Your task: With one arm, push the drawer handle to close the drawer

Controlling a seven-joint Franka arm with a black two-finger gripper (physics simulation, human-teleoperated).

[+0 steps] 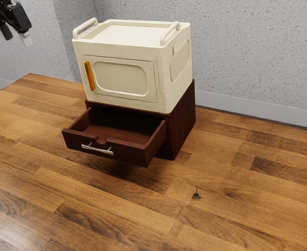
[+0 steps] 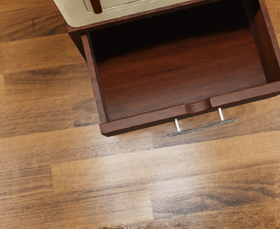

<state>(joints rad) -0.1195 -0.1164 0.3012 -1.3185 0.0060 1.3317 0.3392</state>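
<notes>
And here's the drawer (image 1: pixel 124 155), hanging well out beneath the cream cabinet (image 1: pixel 127 78), its silver handle (image 1: pixel 97 150) in front, untouched! The tool (image 1: pixel 16 38) stands wide and empty, well apart from that cabinet. So the push looks all to come: reach the handle, drive the drawer in under the cabinet, get it fully shut

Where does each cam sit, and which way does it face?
Exterior view: at the arm's side, angled down at the open drawer and cream cabinet; open gripper at its upper left.
Wrist view: on the arm's hand, looking steeply down into the drawer.
Shared: drawer, silver handle, part of the cabinet, wooden tabletop.
</notes>
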